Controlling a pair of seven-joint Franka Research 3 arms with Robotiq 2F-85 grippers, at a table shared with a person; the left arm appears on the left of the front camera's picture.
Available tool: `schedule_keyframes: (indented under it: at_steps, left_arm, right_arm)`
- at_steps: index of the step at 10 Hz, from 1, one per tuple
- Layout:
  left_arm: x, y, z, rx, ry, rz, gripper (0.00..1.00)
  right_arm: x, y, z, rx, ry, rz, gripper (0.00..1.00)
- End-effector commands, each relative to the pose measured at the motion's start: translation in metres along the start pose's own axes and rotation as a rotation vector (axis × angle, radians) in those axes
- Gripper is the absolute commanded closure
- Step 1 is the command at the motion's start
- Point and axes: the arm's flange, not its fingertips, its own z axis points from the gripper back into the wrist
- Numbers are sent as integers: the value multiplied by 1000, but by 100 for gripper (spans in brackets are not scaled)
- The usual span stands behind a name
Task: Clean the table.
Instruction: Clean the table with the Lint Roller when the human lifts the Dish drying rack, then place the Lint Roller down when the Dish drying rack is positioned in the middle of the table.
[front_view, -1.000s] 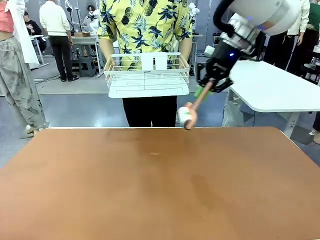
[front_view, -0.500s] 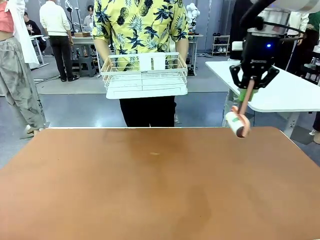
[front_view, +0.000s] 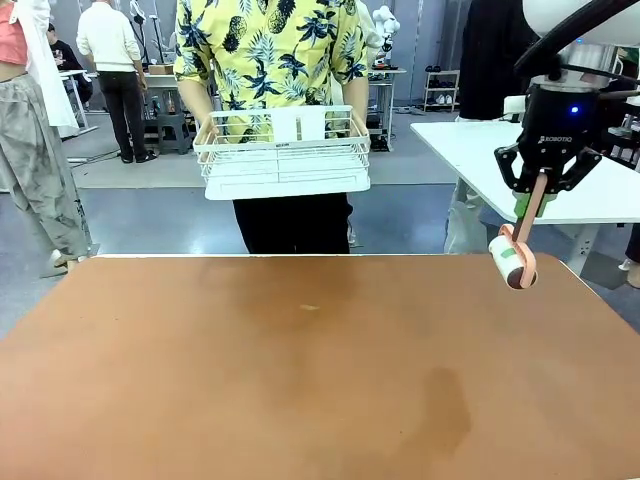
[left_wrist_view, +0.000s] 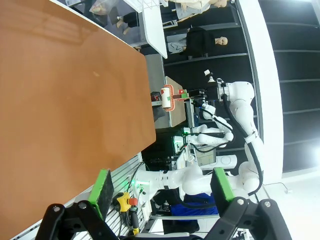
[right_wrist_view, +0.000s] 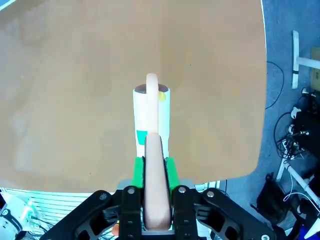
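The table (front_view: 300, 380), rigid, smooth and matte, fills the lower frame; it wants wiping, not gripping. At right, the right gripper (front_view: 541, 192) clenches a probably light lint roller (front_view: 513, 262) by its pink handle; the left gripper (left_wrist_view: 161, 186) stands released, empty.

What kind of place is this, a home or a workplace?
Probably a robotics lab or workshop, not a home: the right arm's jaws grip a lint roller over the table, cables lie on a bare floor, and people stand at workbenches behind.
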Motion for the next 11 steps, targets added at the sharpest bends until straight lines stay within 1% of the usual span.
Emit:
schedule_keyframes:
  at_steps: [1,11]
  left_arm:
    - [0,-1,2,-13,-1,-4,0]
    - [0,-1,2,-13,-1,-4,0]
  right_arm:
    - [-4,6,4,-7,17,12,79]
    - [-4,6,4,-7,17,12,79]
